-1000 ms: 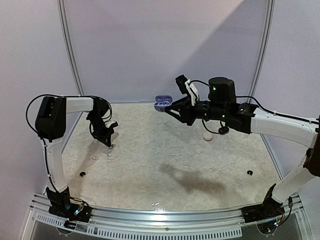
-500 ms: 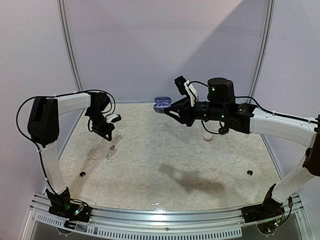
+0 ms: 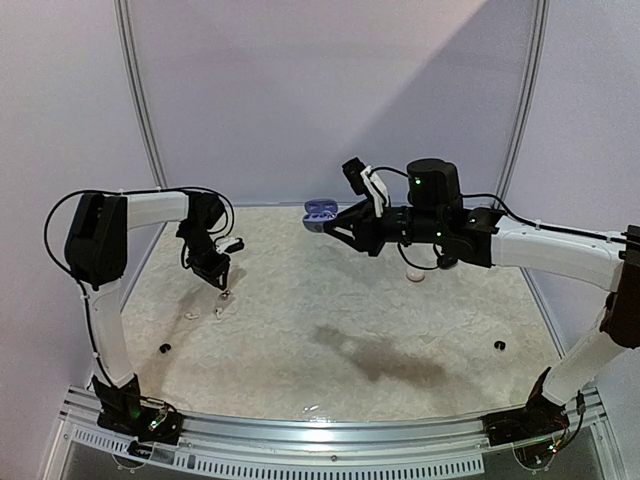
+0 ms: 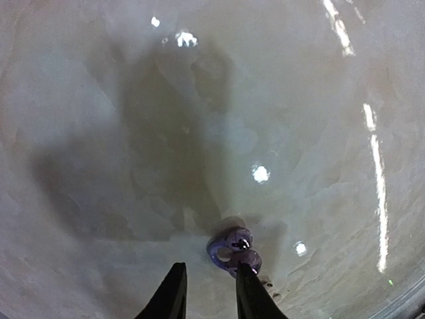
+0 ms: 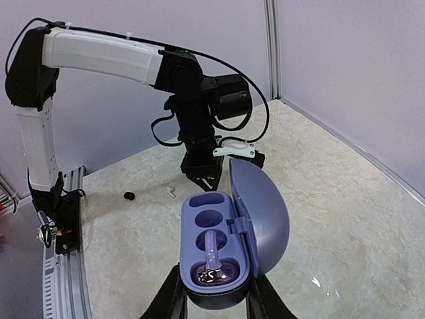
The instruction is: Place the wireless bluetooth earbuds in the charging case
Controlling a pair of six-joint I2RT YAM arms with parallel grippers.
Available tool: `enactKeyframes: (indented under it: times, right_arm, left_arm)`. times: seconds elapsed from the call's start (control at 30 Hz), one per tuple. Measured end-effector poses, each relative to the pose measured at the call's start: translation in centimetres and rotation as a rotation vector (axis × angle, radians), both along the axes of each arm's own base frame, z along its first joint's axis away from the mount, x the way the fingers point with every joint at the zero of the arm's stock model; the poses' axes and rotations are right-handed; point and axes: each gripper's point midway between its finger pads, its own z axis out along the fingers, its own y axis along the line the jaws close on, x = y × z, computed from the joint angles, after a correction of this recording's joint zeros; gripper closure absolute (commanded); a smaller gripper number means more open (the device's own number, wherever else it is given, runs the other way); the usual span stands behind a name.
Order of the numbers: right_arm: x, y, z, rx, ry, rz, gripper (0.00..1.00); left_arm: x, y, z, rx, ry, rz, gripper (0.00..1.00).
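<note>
My right gripper (image 3: 335, 222) is shut on an open purple charging case (image 5: 216, 252) and holds it in the air over the table's far middle. Its lid (image 5: 260, 211) stands up at the back. One purple earbud (image 5: 212, 267) sits in the near slot; the far slot is empty. A second purple earbud (image 4: 232, 249) lies on the table, just ahead of my left gripper's right fingertip (image 4: 247, 282). My left gripper (image 4: 209, 286) is open, low over the table at the far left (image 3: 220, 278), with nothing between its fingers.
Two white earbuds (image 3: 190, 316) (image 3: 217, 312) lie near the left gripper. Black buds lie at the left (image 3: 165, 348) and the right (image 3: 499, 346). A small white item (image 3: 415, 275) lies under the right arm. Walls close the back and sides.
My left wrist rose and turned, then came back down towards the purple earbud. My right gripper shifted slightly left with the case.
</note>
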Motion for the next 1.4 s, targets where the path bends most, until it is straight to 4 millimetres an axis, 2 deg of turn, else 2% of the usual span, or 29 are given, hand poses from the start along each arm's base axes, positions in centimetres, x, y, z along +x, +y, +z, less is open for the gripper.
enactKeyframes:
  times: [0.13,0.5,0.87,1.13,1.4]
  right_arm:
    - [0.0,0.0,0.0,0.000,0.000,0.001,1.00]
    - [0.0,0.0,0.0,0.000,0.000,0.001,1.00]
    - [0.0,0.0,-0.1,-0.003,0.004,0.000,1.00]
    - [0.0,0.0,-0.1,-0.004,0.004,0.000,1.00]
    - [0.0,0.0,-0.2,-0.005,0.005,0.000,1.00]
  left_arm:
    - [-0.2,0.1,-1.2,0.009,0.031,0.013,0.75]
    - [-0.2,0.0,-1.5,0.008,0.036,0.014,0.77]
    - [-1.1,0.1,-2.3,0.006,0.066,0.013,0.78]
    - [-1.4,-0.7,-2.2,-0.029,0.079,0.012,0.81]
    - [-2.1,-2.0,-2.4,0.009,0.075,-0.054,0.83]
